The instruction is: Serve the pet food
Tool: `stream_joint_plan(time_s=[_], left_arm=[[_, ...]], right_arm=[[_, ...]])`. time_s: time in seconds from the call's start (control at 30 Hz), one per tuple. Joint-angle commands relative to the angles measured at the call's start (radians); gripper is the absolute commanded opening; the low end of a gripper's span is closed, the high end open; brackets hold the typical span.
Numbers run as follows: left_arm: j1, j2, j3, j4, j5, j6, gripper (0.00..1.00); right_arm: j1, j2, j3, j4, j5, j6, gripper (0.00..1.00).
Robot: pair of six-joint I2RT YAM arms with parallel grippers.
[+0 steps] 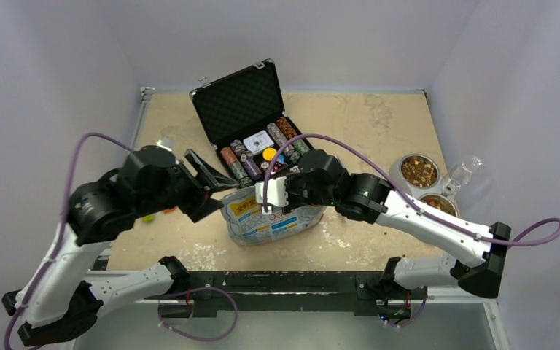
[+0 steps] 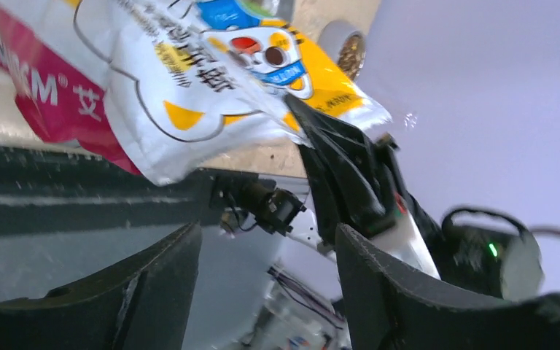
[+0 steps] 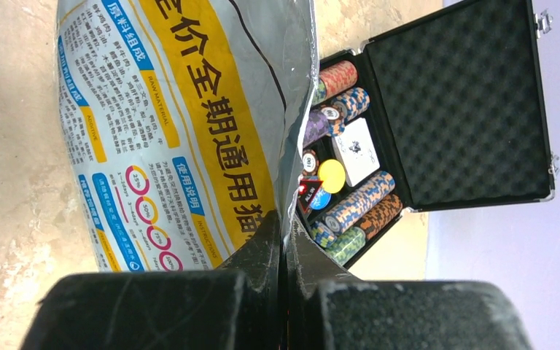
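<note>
The crinkly white-blue-yellow-pink pet food bag stands at the table's front middle. My right gripper is shut on the bag's top edge. In the right wrist view its fingers pinch the bag's silver edge. My left gripper is open and empty just left of the bag, not touching it. In the left wrist view its jaws stand wide apart below the bag. Brown kibble lies in a metal bowl at the right. No kibble shows at the bag.
An open black case of striped poker chips stands right behind the bag. A second metal bowl with brown contents and a clear glass item stand at the right edge. Small yellow and orange things lie under the left arm.
</note>
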Motion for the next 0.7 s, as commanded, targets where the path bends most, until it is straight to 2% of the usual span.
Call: stream_joint_plan(time_s=[0.0,0.07,0.17,0.27,0.43,0.47,0.5,0.57,0.6,0.67], left_arm=[[0.002,-0.001,-0.212,0.180,0.124,-0.490,0.72],[-0.003,0.025,-0.213,0.175,0.090,-0.576,0.73],[-0.017,0.092,-0.145,0.066,0.039,-0.654,0.76],[-0.045,0.119,-0.171,0.040,0.018,-0.766,0.76],[-0.061,0.152,-0.227,0.089,0.031,-0.816,0.66],[-0.061,0.151,-0.238,0.108,0.018,-0.808,0.61],[-0.061,0.140,-0.251,0.125,-0.010,-0.793,0.50],[-0.062,0.096,-0.291,0.158,-0.076,-0.755,0.16],[-0.061,0.069,-0.316,0.172,-0.108,-0.742,0.10],[-0.060,0.020,-0.366,0.197,-0.157,-0.711,0.04]], right_arm=[[-0.008,-0.102,-0.012,0.093,0.022,0.003,0.00],[-0.007,-0.119,-0.011,0.085,-0.002,0.010,0.00],[0.002,-0.132,-0.020,0.083,-0.008,0.011,0.00],[0.021,-0.145,-0.036,0.091,-0.011,0.007,0.00],[0.054,-0.184,-0.081,0.096,0.007,0.026,0.01],[0.062,-0.196,-0.094,0.096,0.010,0.025,0.03],[0.070,-0.207,-0.109,0.094,0.013,0.026,0.05],[0.082,-0.234,-0.142,0.086,-0.003,0.022,0.15],[0.089,-0.252,-0.164,0.083,-0.023,0.013,0.24],[0.109,-0.299,-0.229,0.099,-0.061,-0.026,0.44]])
